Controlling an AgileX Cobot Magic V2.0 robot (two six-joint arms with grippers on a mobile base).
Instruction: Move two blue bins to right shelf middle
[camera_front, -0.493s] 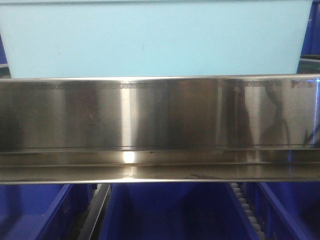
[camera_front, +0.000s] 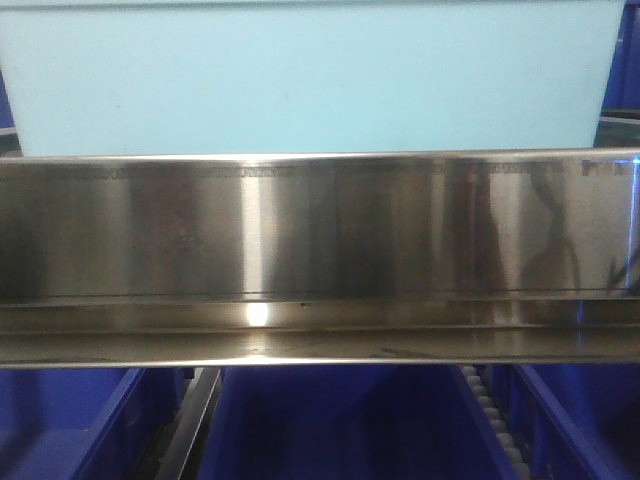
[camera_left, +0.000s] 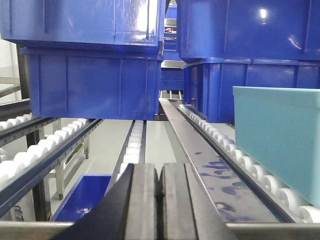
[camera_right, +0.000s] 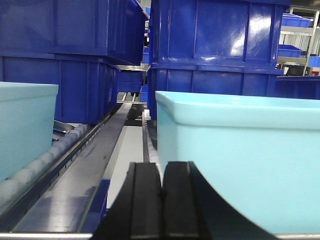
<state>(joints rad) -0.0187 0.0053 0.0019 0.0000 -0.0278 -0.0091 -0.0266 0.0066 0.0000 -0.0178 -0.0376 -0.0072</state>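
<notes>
One pale blue bin (camera_front: 310, 80) fills the top of the front view, standing behind the broad steel front rail of the right shelf middle (camera_front: 320, 230). The right wrist view shows two blue bins on the roller tracks: one close on the right (camera_right: 240, 160), one at the left edge (camera_right: 25, 125). My right gripper (camera_right: 162, 167) is shut and empty, just left of the nearer bin's corner. In the left wrist view a pale blue bin (camera_left: 277, 140) sits on the right rollers, and my left gripper (camera_left: 160, 170) is shut and empty to its left.
Dark royal-blue bins (camera_left: 95, 85) stand stacked further back on the tracks, also seen from the right wrist (camera_right: 215, 55). More dark blue bins (camera_front: 340, 420) sit on the tier below. A flat steel divider (camera_left: 200, 160) runs between roller tracks (camera_left: 135, 145).
</notes>
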